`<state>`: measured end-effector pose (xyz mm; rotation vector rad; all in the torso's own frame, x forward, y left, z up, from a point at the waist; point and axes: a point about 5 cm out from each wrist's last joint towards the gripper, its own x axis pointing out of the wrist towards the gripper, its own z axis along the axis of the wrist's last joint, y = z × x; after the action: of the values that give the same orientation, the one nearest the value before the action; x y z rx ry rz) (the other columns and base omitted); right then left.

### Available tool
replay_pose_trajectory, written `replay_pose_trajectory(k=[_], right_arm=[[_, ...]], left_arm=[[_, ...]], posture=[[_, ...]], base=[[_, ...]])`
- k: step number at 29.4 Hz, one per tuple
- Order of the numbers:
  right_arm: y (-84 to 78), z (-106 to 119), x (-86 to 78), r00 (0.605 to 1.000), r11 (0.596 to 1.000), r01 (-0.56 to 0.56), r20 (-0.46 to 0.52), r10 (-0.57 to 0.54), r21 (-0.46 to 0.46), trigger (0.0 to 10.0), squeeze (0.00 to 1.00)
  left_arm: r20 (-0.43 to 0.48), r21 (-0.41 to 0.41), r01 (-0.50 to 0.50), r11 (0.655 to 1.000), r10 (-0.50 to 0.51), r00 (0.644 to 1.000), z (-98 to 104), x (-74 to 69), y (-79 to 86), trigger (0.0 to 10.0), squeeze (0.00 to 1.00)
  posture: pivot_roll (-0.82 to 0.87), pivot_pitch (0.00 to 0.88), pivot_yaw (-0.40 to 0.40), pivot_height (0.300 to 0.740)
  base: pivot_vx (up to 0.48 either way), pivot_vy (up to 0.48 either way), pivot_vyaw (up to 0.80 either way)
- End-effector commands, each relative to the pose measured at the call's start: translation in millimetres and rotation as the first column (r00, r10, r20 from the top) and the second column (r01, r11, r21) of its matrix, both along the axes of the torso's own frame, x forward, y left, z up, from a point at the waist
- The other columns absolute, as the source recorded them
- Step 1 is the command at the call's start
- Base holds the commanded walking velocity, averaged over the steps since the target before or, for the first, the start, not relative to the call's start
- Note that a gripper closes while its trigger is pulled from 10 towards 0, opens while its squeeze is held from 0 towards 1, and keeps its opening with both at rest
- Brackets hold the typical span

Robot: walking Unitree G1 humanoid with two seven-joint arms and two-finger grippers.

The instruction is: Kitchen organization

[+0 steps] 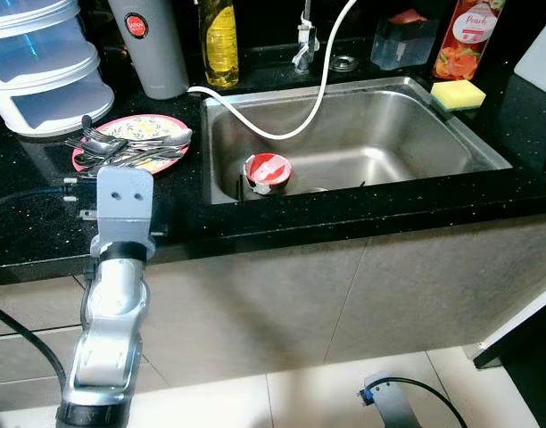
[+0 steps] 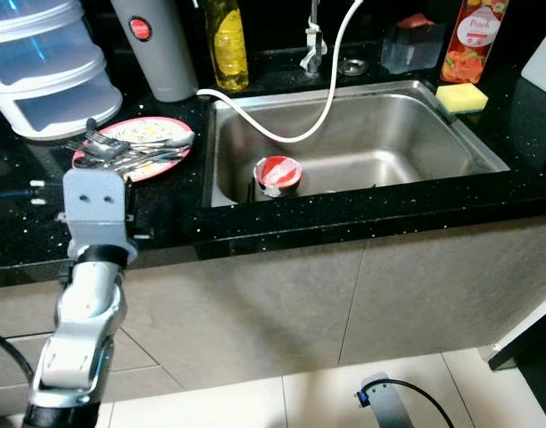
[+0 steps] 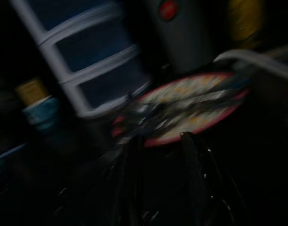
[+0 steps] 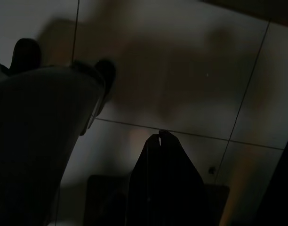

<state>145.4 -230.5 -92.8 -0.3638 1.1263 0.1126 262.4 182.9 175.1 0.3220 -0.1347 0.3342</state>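
A pink-rimmed plate [image 1: 146, 127] lies on the black counter [image 1: 41, 223], left of the sink, with several forks and spoons [image 1: 121, 150] piled on it. My left arm [image 1: 121, 209] reaches up to the counter edge just in front of the plate. In the blurred left wrist view my left gripper [image 3: 163, 153] is open, its fingers [image 3: 196, 160] short of the plate [image 3: 191, 110] and holding nothing. A red-lidded cup [image 1: 267, 171] lies in the steel sink [image 1: 416, 134]. My right gripper [image 4: 160, 137] hangs shut over the floor tiles.
A white hose [image 1: 291, 129] loops from the tap into the sink. Behind the plate stand clear plastic drawers [image 1: 41, 76], a grey flask [image 1: 157, 45] and a yellow bottle [image 1: 219, 40]. A yellow sponge [image 1: 458, 94] and a peach bottle [image 1: 469, 36] sit at the sink's right.
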Motion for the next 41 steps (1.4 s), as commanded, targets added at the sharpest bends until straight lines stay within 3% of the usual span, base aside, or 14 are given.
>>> replay_pose_trajectory(k=[1,2,3,6,7,9,10,11,13,14,19,25,29,41], right_arm=[[4.4,-1.2,-0.7,1.000,1.000,-0.011,-0.004,0.011,0.009,10.0,0.00],[4.4,-1.2,-0.7,1.000,1.000,-0.011,-0.004,0.011,0.009,10.0,0.00],[4.6,-1.2,-0.6,1.000,1.000,-0.010,-0.002,0.010,0.012,10.0,0.00],[4.6,-1.2,-0.6,1.000,1.000,-0.010,-0.002,0.010,0.012,10.0,0.00],[4.2,-1.5,-1.6,1.000,1.000,-0.008,-0.003,0.008,0.012,10.0,0.00],[4.2,-1.5,-1.6,1.000,1.000,-0.008,-0.003,0.008,0.012,10.0,0.00],[4.0,-1.9,-2.8,1.000,1.000,-0.007,-0.006,0.007,0.013,10.0,0.00],[4.2,-2.3,-3.8,1.000,1.000,-0.009,-0.010,0.009,0.012,10.0,0.00],[4.5,-2.5,-4.1,1.000,1.000,-0.012,-0.012,0.012,0.011,10.0,0.00],[4.7,-2.2,-3.3,1.000,1.000,-0.013,-0.011,0.013,0.011,10.0,0.00],[6.0,-1.1,0.5,1.000,1.000,-0.014,0.000,0.014,0.013,10.0,0.00],[6.7,-0.7,1.8,0.999,0.999,-0.037,0.001,0.037,0.010,10.0,0.00],[6.3,-1.9,-1.8,0.994,0.994,-0.107,-0.029,0.107,-0.004,10.0,0.00],[10.2,2.1,8.0,0.976,0.975,-0.216,-0.025,0.218,0.047,10.0,0.00]], left_arm=[[-0.060,0.035,-0.104,0.994,0.106,0.993,-14.4,-4.0,10.6,10.0,0.00],[-0.060,0.035,-0.104,0.994,0.106,0.993,-14.4,-4.0,10.6,10.0,0.00],[-0.136,0.134,-0.374,0.918,0.391,0.910,-40.5,-21.1,45.1,10.0,0.00],[-0.136,0.134,-0.374,0.918,0.391,0.910,-40.5,-21.1,45.1,10.0,0.00],[-0.165,0.184,-0.487,0.854,0.515,0.841,-53.9,-33.0,65.0,10.0,0.00],[-0.165,0.184,-0.487,0.854,0.515,0.841,-53.9,-33.0,65.0,10.0,0.00],[-0.196,0.226,-0.559,0.798,0.599,0.776,-67.6,-44.2,81.8,10.0,0.00],[-0.299,0.228,-0.559,0.797,0.604,0.739,-95.3,-51.9,90.8,10.0,0.00],[-0.395,0.198,-0.545,0.814,0.576,0.716,-119.9,-58.0,92.4,10.0,0.00],[-0.592,0.058,-0.464,0.884,0.405,0.697,-165.9,-65.2,77.0,10.0,0.00],[-0.738,-0.150,-0.266,0.952,0.071,0.671,-214.2,-81.7,35.0,10.0,0.00],[-0.822,-0.300,-0.199,0.933,-0.147,0.550,-245.8,-110.6,14.5,10.0,0.00],[-0.865,-0.285,-0.084,0.955,-0.219,0.451,-261.9,-124.5,8.8,10.0,0.00],[-0.860,-0.246,0.008,0.969,-0.222,0.459,-269.2,-127.4,3.2,10.0,0.00]], posture=[[0.08,0.000,0.063,0.740],[0.08,0.000,0.063,0.740],[0.07,0.000,0.068,0.740],[0.07,0.000,0.068,0.740],[0.07,0.000,0.069,0.740],[0.07,0.000,0.069,0.740],[0.08,0.000,0.065,0.740],[0.08,0.000,0.064,0.740],[0.07,0.000,0.066,0.740],[0.07,0.000,0.067,0.740],[0.05,0.000,0.071,0.740],[0.04,0.000,0.063,0.740],[0.05,0.000,0.038,0.740],[0.07,0.000,-0.048,0.740]], base=[[0.000,0.000,0.00],[0.000,0.000,0.00],[0.000,0.000,0.00],[0.000,0.000,0.00],[0.000,0.000,0.00],[0.000,0.000,0.00],[0.000,0.000,0.00],[0.000,0.000,0.00],[0.000,0.000,0.00],[0.000,0.000,0.00],[0.000,0.000,0.00],[0.000,0.000,0.00],[0.000,0.000,0.00],[0.000,0.000,0.00]])
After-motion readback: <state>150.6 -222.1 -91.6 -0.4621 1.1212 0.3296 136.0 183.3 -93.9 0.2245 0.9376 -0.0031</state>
